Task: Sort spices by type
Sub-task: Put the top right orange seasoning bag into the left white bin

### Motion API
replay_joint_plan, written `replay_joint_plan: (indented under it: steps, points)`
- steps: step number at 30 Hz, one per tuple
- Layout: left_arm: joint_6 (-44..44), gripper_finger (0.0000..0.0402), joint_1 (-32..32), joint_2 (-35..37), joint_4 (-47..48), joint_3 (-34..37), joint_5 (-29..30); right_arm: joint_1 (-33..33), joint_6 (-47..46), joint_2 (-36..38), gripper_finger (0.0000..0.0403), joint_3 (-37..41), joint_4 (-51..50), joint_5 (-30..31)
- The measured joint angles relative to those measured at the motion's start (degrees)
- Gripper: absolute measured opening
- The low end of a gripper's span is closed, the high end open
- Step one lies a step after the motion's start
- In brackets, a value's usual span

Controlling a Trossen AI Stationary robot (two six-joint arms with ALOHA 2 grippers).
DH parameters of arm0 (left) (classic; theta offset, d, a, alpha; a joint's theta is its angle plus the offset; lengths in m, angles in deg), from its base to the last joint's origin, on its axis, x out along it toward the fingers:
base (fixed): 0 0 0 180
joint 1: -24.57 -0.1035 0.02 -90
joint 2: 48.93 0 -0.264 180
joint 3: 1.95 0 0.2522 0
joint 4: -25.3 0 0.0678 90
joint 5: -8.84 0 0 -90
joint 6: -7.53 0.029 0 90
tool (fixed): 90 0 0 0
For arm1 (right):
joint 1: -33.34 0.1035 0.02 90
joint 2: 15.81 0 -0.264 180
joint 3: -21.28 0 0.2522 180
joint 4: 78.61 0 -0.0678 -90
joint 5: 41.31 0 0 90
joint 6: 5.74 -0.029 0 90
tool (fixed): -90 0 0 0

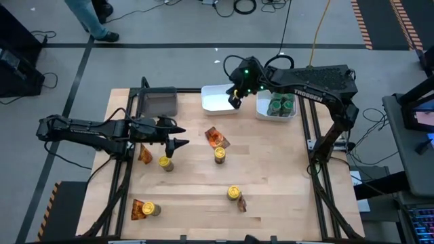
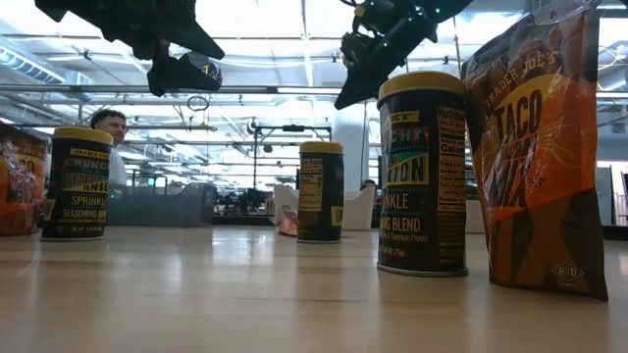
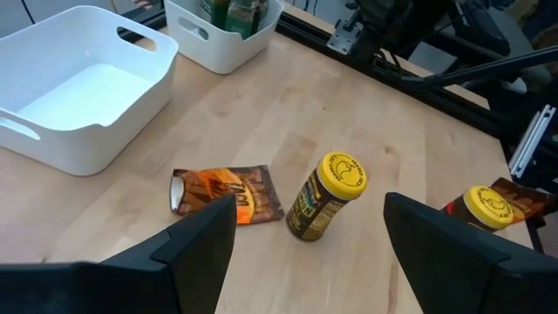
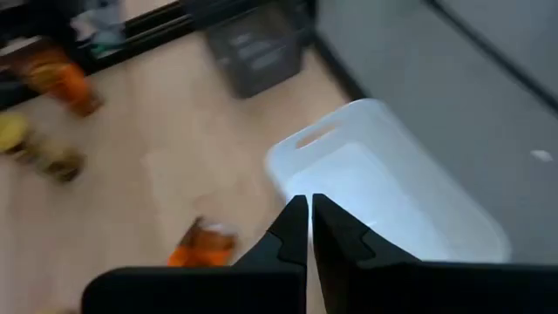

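Standing nearest the front bench edge [image 1: 203,217], a yellow-lidded jar [image 1: 153,209] touches an orange packet [image 1: 141,208] at the left, and another yellow jar [image 1: 233,193] stands right of it, just beside a second packet [image 1: 242,204]. Farther back, toward the white tray [image 1: 218,99], a third yellow jar [image 1: 220,154] stands just in front of a packet [image 1: 215,138] lying flat. Left of that one, the fourth yellow jar [image 1: 166,163] stands upright, with a packet [image 1: 144,154] leaning close at its left.

Above and just behind that fourth jar hangs the left claw [image 1: 178,136], its fingers spread wide and pinching nothing. The right claw [image 1: 234,100] hovers over the white tray's right end, fingers pressed together, empty.

Right of the white tray, a second white tray [image 1: 260,108] holds the green-lidded jars [image 1: 281,106], packed close. Left of the white tray sits a grey tray [image 1: 157,103]. Beyond the bench, a person [image 2: 110,132] shows in the low view.
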Motion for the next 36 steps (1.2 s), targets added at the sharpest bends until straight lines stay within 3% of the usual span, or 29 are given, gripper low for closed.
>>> replay_joint_plan:
  steps: [7,12,18,28,36]
  points:
    - [1.91,0.0295,-0.98,-2.08,-0.34,0.00,0.07,6.44,2.79,1.09,0.0000,-0.04,-8.66,-3.02]
    - [4.62,0.0295,-4.92,-6.14,-1.34,0.02,-4.09,10.99,3.42,1.55,0.0000,0.05,-15.33,-2.61]
    - [8.34,0.0295,-9.71,-11.25,-7.56,0.02,-10.09,13.05,1.90,1.53,0.0000,6.92,-9.90,-2.90]
    - [23.95,0.0295,-11.69,-22.85,-8.31,-6.55,-10.76,15.42,-5.05,4.24,0.0000,16.85,-2.58,-4.06]
    - [19.07,0.0289,-18.45,-36.82,-7.71,-11.56,-16.73,18.19,-11.14,13.18,0.0000,23.15,-1.75,0.92]
